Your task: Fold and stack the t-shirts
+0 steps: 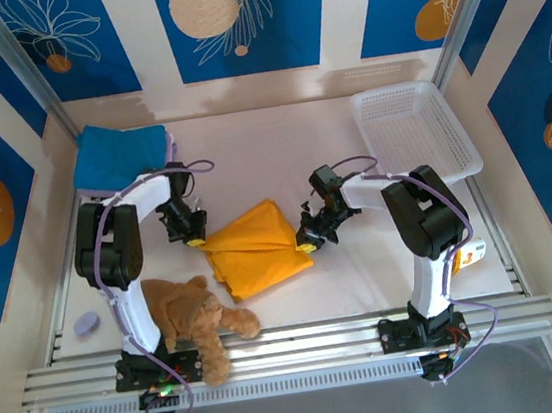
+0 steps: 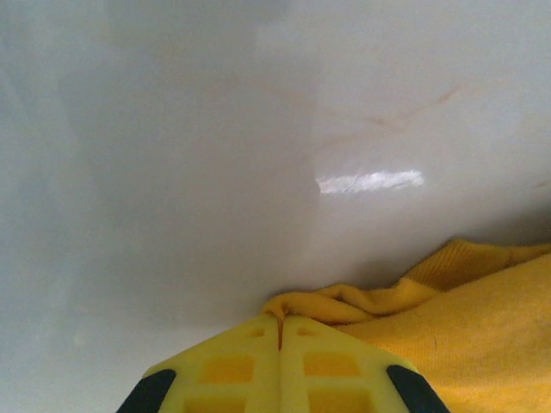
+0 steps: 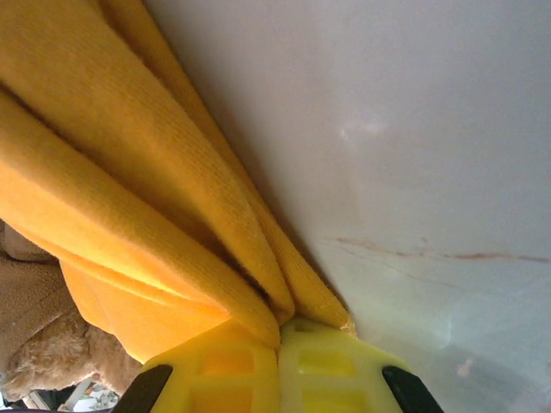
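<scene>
Overhead cam first: the orange t-shirt [image 1: 251, 252] lies roughly folded in the middle of the frame on the white table [image 1: 279, 146]. The left gripper [image 1: 195, 239] is on its left corner and the right gripper [image 1: 307, 246] is on its right edge. A folded blue t-shirt [image 1: 119, 155] sits in the upper left, a white basket [image 1: 415, 134] is in the upper right, and a brown teddy [image 1: 194, 317] is slumped at the lower left by the left arm's base. The walls [image 1: 233, 20] are blue panels with white leaf drawings and orange circles, split by cream strips. The left wrist cam gives the close-up the overhead can't. There the left gripper [image 2: 280, 320] has its yellow fingers [image 2: 232, 368] pressed together, nipping a bunched fold of the orange t-shirt [image 2: 448, 327] at lower right, with glossy, faintly veined table [image 2: 215, 172] above. On the right wrist cam, the right gripper [image 3: 278, 325] is clamped too. Layered folds of the orange t-shirt [image 3: 112, 146] run from upper left straight into the seam between its fingers, teddy [image 3: 43, 361] fur sits in the lower left corner, and bare table [image 3: 430, 129] takes the right.
</scene>
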You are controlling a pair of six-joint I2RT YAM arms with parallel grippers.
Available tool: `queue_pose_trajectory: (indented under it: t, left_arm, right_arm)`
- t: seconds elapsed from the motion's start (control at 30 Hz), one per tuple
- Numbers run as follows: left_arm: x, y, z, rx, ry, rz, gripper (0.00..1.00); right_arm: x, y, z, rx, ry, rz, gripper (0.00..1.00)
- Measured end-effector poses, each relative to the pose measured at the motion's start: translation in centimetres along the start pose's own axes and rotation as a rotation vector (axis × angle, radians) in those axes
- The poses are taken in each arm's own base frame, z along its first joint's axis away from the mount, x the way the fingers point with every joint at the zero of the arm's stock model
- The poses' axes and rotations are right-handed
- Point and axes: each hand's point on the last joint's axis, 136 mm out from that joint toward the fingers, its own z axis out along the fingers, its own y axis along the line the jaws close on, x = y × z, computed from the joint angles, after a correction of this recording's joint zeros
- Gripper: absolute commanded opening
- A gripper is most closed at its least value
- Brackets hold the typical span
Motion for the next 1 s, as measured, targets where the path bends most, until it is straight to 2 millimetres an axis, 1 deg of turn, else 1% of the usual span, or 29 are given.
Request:
queue_pose_trajectory:
  t: [0.1,0.23,0.27,0.33,0.4,0.47,0.57,0.6,0.7,0.83,0.87,0.93,1.0]
  left_arm:
    - [-1.2,-0.5,-0.1,0.022,-0.015,0.001,0.00]
    - [-4.1,-1.8,-0.3,0.062,-0.045,0.010,0.00]
    - [-4.8,-2.1,-0.4,0.073,-0.053,0.010,0.03]
    - [-6.2,-2.7,-0.6,0.093,-0.072,0.010,0.11]
    - [-6.9,-3.1,-0.7,0.102,-0.084,0.008,0.19]
    - [-7.2,-3.2,-0.7,0.108,-0.089,0.006,0.29]
    - [-7.3,-3.4,-0.9,0.115,-0.096,-0.005,0.41]
    - [-7.3,-3.4,-1.1,0.115,-0.103,-0.008,0.44]
    - [-6.4,-3.4,-2.4,0.118,-0.129,-0.009,0.43]
    - [-3.7,-3.6,-5.3,0.134,-0.184,-0.009,0.43]
    - [-3.0,-3.6,-5.8,0.137,-0.193,-0.010,0.43]
    - [-1.7,-3.5,-6.3,0.150,-0.208,-0.018,0.43]
    - [-0.7,-3.6,-5.8,0.167,-0.204,-0.032,0.37]
  right_arm:
    - [-0.1,-0.1,-0.1,-0.003,-0.003,0.019,0.00]
    - [-0.2,-0.5,-0.5,-0.013,-0.019,0.048,0.00]
    - [-0.3,-0.6,-0.6,-0.014,-0.024,0.054,0.00]
    - [-0.4,-0.8,-0.9,-0.012,-0.035,0.063,0.00]
    - [-0.5,-0.8,-1.0,-0.006,-0.044,0.065,0.00]
    - [-0.5,-0.8,-1.0,-0.003,-0.047,0.065,0.00]
    - [-0.5,-0.8,-0.9,0.006,-0.052,0.069,0.00]
    - [-0.5,-0.8,-0.9,0.008,-0.054,0.073,0.00]
    - [-0.5,-0.7,-0.9,0.011,-0.056,0.076,0.00]
    - [-0.5,-0.7,-0.9,0.011,-0.058,0.076,0.00]
    - [-0.5,-0.7,-0.9,0.011,-0.058,0.076,0.00]
    - [-0.5,-0.7,-0.9,0.010,-0.059,0.075,0.00]
    - [-0.5,-0.7,-0.9,0.010,-0.059,0.074,0.00]
